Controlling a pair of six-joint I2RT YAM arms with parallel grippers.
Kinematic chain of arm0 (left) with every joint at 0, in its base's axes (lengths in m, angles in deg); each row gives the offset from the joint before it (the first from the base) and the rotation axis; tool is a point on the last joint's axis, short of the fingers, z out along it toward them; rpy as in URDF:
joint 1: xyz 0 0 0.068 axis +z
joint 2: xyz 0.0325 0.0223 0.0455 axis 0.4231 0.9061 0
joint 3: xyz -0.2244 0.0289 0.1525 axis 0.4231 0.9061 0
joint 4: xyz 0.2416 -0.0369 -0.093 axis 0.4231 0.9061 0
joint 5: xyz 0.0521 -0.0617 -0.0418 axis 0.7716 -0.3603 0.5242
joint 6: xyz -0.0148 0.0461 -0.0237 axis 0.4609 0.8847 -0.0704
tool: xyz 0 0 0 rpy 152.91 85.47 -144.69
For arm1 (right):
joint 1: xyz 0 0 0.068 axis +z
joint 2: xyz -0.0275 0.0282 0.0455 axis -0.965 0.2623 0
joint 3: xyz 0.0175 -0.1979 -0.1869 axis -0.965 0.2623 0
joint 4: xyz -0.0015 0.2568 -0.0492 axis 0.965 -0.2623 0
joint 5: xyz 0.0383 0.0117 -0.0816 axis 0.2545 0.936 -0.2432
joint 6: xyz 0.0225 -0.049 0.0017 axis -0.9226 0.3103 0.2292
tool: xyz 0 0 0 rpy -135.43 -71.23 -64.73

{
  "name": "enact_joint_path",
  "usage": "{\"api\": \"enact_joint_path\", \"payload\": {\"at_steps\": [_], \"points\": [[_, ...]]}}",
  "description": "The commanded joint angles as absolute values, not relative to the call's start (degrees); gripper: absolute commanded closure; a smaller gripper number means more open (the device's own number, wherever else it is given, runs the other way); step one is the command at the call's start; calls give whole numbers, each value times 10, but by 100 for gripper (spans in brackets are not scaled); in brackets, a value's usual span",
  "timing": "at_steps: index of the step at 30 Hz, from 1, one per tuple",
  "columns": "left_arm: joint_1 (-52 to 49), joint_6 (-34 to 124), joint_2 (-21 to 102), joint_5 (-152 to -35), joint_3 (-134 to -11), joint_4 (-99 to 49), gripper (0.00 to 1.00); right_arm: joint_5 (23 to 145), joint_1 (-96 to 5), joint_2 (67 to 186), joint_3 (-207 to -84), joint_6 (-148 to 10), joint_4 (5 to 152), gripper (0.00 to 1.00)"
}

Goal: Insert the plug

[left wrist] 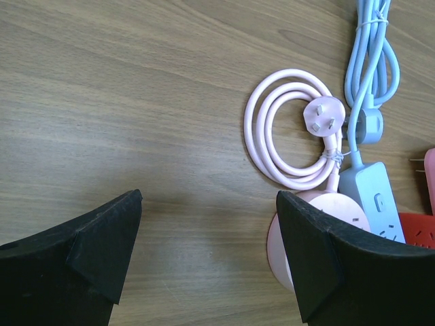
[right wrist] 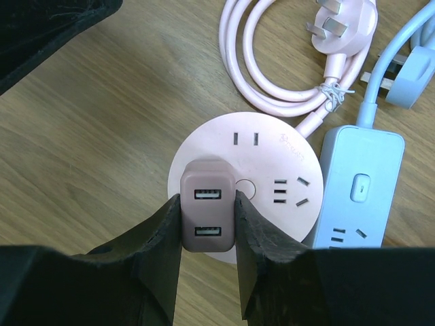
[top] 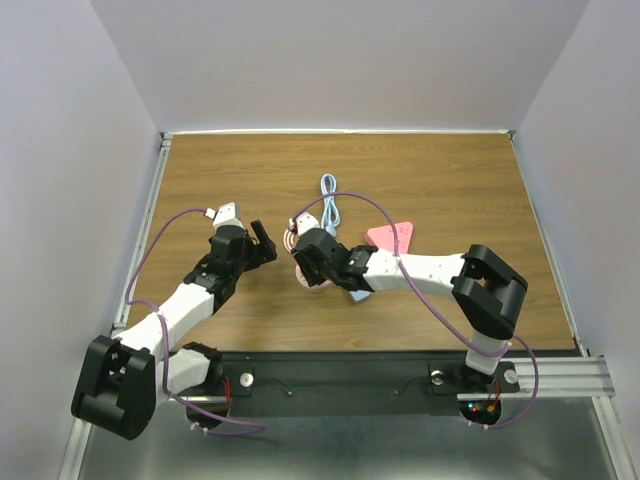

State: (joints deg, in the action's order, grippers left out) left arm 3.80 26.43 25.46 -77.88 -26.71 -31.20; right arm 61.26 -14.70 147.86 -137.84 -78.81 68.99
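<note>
Pinching a dusty-pink charger block (right wrist: 207, 214) with two USB ports, the right end effector (right wrist: 208, 202) holds it against the face of a round pink socket hub (right wrist: 265, 156); whether its prongs are seated cannot be told. A light blue power strip (right wrist: 357, 190) lies just beside the hub. The red plug (left wrist: 418, 232) sits just right of that strip, half hidden at the edge of the left wrist view. The left end effector (left wrist: 209, 200) hangs spread wide over bare bench (left wrist: 136, 102).
</note>
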Motion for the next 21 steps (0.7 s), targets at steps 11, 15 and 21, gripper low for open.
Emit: {"api": "enact_joint_path", "payload": {"at_steps": [11, 15, 21], "points": [[42, 277, 255, -786, -268, -332, 8, 638, -141, 1554, -1305, -811, 651, 100], [42, 278, 252, -785, -267, -332, 8, 647, -140, 1545, -1278, -828, 651, 100], [42, 278, 254, -788, -270, -334, 8, 653, -133, 1553, -1270, -827, 646, 100]]}}
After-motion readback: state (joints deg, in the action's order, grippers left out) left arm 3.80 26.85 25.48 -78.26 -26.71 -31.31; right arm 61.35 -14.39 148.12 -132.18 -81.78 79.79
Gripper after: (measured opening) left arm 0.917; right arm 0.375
